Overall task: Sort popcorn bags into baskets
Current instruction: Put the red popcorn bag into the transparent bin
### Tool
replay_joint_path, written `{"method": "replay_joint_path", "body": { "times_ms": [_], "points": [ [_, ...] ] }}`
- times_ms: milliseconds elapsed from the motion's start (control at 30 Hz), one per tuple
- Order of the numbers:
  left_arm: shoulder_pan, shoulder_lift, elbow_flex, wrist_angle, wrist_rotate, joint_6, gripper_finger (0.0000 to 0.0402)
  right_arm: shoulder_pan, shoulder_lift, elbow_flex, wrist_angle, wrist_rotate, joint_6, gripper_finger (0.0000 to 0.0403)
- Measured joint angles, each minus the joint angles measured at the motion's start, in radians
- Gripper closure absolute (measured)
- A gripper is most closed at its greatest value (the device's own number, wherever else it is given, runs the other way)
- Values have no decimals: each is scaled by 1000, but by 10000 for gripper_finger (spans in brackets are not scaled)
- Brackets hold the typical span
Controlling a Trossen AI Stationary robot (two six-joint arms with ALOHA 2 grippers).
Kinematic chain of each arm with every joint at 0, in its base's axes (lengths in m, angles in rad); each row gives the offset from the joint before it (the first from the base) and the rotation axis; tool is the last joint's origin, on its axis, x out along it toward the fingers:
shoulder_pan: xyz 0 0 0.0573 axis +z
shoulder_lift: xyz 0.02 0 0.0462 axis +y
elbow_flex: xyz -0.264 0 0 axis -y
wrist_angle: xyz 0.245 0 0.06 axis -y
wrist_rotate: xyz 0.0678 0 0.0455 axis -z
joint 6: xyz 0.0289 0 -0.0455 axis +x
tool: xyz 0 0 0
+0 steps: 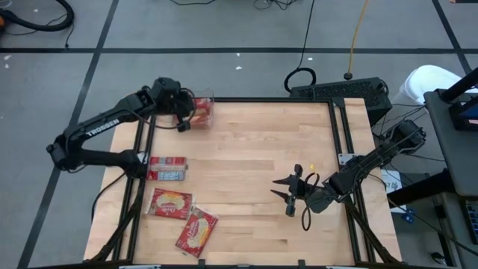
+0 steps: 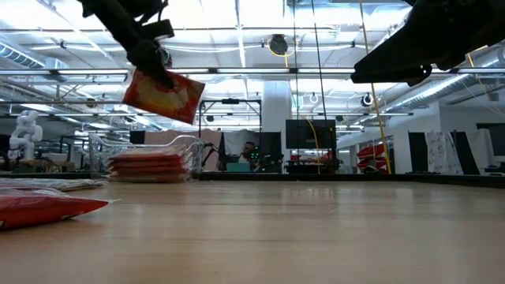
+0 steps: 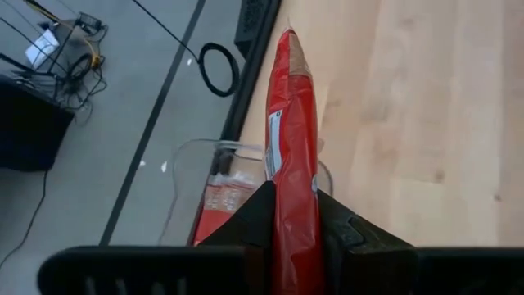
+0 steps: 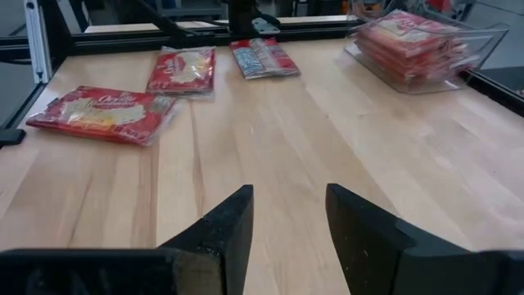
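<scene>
My left gripper (image 1: 184,113) is shut on a red popcorn bag (image 2: 164,95) and holds it in the air beside and above the clear bin (image 1: 205,109) at the table's far left. The bin (image 2: 154,162) holds a stack of red packets. Three more packets lie flat on the table's left near side: one showing a grey-blue side (image 1: 166,169), one red (image 1: 172,203) and one red near the front edge (image 1: 196,230). My right gripper (image 1: 290,193) is open and hovers low over bare wood at the table's right near side. My left gripper pinches the red packet between its two fingers (image 3: 255,215), near one end (image 3: 293,215). In the wrist view the packet stands edge-on and runs on past the fingertips. The fingers come from above, slanting. The packet is lifted clear and hangs tilted below them (image 2: 177,101).
A black frame rail (image 1: 337,127) runs along the table's far and right sides. A wide stretch of bare wood (image 1: 254,157) lies between the two arms. The right wrist view shows the three loose packets (image 4: 102,113) and the bin (image 4: 417,49) across the table.
</scene>
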Motion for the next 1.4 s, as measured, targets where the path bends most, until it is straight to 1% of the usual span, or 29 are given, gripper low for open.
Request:
{"method": "replay_joint_path", "body": {
  "times_ms": [100,267,433,567,733,967,1100,1300,1400],
  "points": [
    [61,0,-26,26,47,14,350,0,0,0,-1,0,0,257],
    [150,0,-74,62,61,34,350,0,0,0,-2,1,-17,257],
    [217,0,-112,79,140,53,350,0,0,0,-2,4,-23,257],
    [237,0,-158,148,156,60,350,0,0,0,-3,4,-24,257],
    [243,0,-208,195,151,99,350,0,0,0,-3,6,-27,257],
    [242,0,-237,217,106,125,347,0,0,0,-3,7,-27,257],
    [243,0,-238,217,57,129,319,0,0,0,-2,8,-27,257],
    [242,0,-238,234,10,128,246,0,0,0,-2,8,-26,257],
    [242,0,-238,252,-23,102,217,0,0,0,-2,8,-24,257]
  ]
}}
